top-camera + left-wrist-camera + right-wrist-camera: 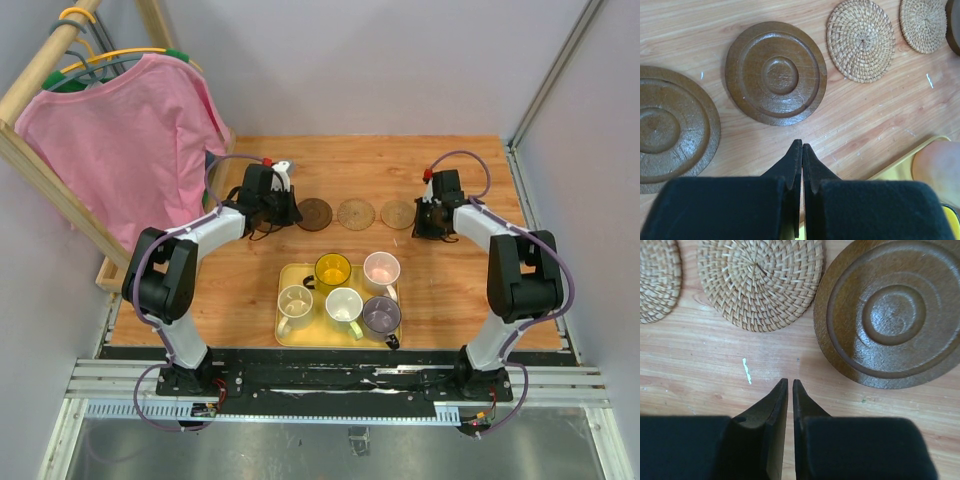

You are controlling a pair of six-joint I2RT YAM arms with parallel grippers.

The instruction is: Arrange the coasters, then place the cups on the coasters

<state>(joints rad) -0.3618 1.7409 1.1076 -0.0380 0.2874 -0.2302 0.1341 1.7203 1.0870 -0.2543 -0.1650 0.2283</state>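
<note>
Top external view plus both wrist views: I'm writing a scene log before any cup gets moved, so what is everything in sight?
dark brown coasters: three, two at the left end of the row, one at its right end, far half of the table
tan woven coasters: two, side by side between the brown ones
cups: five, beige, yellow, white, grey-purple and pink, all on the tray
tray: one, yellow, near middle of the table
shirt: one, pink, hanging far left
rack: one, wooden, far left
table: one, wooden
left pincer: black, shut, empty, by the left brown coasters
right pincer: black, almost shut, empty, by the right brown coaster
</note>
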